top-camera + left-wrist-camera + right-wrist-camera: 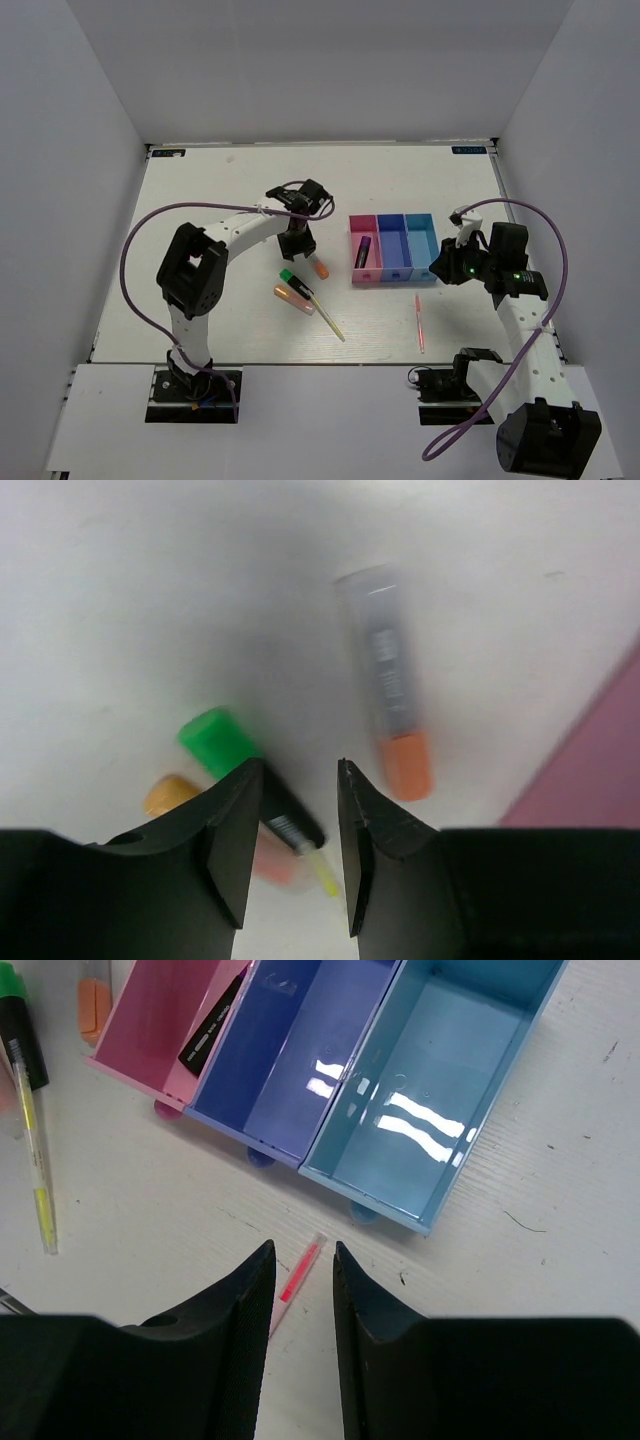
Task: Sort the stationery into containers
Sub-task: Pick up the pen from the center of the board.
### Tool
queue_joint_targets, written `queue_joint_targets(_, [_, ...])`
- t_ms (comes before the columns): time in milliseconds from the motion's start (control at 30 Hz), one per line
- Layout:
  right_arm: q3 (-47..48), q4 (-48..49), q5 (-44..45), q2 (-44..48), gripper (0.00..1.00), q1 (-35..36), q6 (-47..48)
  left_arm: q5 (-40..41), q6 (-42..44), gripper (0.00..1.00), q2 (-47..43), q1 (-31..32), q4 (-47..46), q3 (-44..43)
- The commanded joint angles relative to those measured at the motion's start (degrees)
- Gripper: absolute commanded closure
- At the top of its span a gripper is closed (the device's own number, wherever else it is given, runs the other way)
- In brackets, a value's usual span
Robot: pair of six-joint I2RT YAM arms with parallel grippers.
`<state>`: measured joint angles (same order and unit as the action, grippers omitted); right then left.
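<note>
My left gripper (299, 238) is open and empty, hovering above the table just left of an orange-capped marker (318, 265). In the left wrist view its fingertips (300, 767) sit between that marker (392, 705) and a green-capped marker (222, 742). An orange-pink highlighter (293, 298) and a thin yellow pen (328, 318) lie beside the green one. A purple-capped marker (362, 251) lies in the pink bin (356, 272); the dark blue (393, 250) and light blue (422, 245) bins hold nothing. My right gripper (302, 1251) is open above the pink-red pen (301, 1273).
White walls close in the table on three sides. The right arm's purple cable (545, 225) arcs beside the light blue bin. In the right wrist view the bins (440, 1090) lie just beyond the fingers, with the yellow pen (35, 1170) at far left.
</note>
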<state>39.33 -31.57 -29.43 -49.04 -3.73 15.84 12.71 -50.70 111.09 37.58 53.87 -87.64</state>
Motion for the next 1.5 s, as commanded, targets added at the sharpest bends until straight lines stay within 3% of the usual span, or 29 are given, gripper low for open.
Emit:
queue_joint_targets(0, [0.66,1.60,0.25,-0.01,0.67,-0.32,-0.01,4.08,-6.77,0.53,-6.14,-0.14,5.20,4.83])
queue_joint_targets(100, [0.84,0.99,0.16,-0.45,0.67,-0.23,0.25,4.95,-10.11,0.51,-12.11,0.30,2.12,12.91])
queue_joint_targets(400, [0.83,1.16,0.43,0.26,0.67,-0.23,-0.01,3.03,-13.72,0.43,-12.48,1.35,0.03,18.63])
queue_joint_targets(867, [0.83,0.90,0.07,0.08,0.67,-0.32,0.42,2.14,-12.50,0.42,-7.91,1.26,-2.72,13.64])
queue_joint_targets(1100, [0.83,1.07,-0.19,0.26,0.67,-0.58,0.51,0.56,-13.37,0.42,-5.18,0.39,-5.26,15.21])
queue_joint_targets(1333, [0.83,0.90,-0.36,0.26,0.67,-0.67,0.69,0.38,-13.11,0.46,-3.78,0.21,-7.46,16.09])
queue_joint_targets(1467, [0.83,0.81,-0.45,0.34,0.67,-1.02,0.60,-0.14,-13.29,0.56,-3.34,-0.05,-7.90,16.88])
